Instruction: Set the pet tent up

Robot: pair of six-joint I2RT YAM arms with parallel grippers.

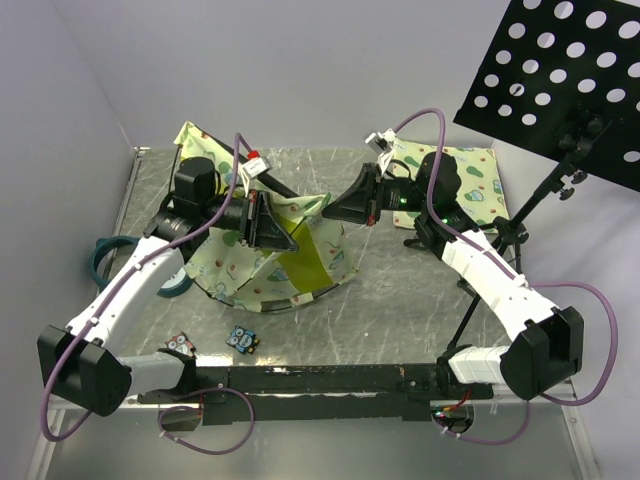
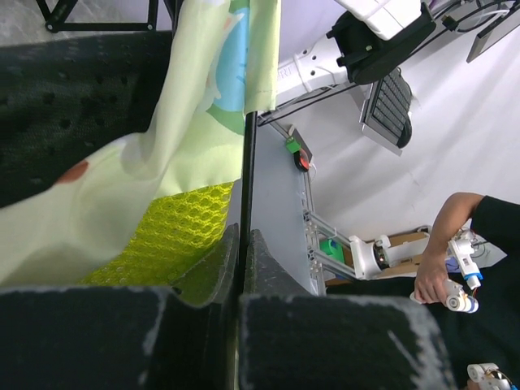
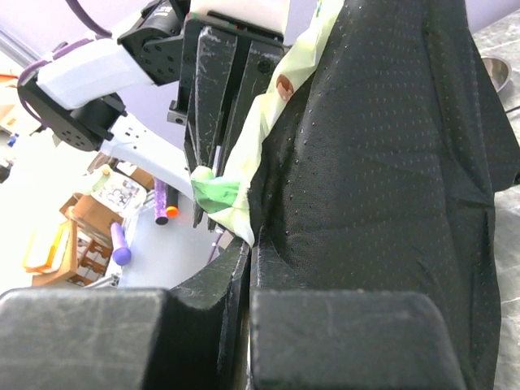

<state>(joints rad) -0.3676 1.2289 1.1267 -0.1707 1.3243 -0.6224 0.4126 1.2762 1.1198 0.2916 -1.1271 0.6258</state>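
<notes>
The left gripper (image 2: 241, 244) is pinched tight on the tent (image 1: 285, 255), closed on what looks like a thin dark pole (image 2: 246, 162) along the fabric's edge. The right gripper (image 3: 249, 248) is likewise clamped on a cream hem beside the black base sheet (image 3: 382, 162). The tent is held up over the table (image 1: 400, 310), partly opened out, left of centre, between the two grippers.

Pet tent (image 1: 300, 262): thin matt printed cloth w/ lime mesh panel (image 2: 180, 229) & matt black dimpled base sheet (image 3: 382, 162); table (image 1: 410, 300) glossy, scuffed.
</notes>
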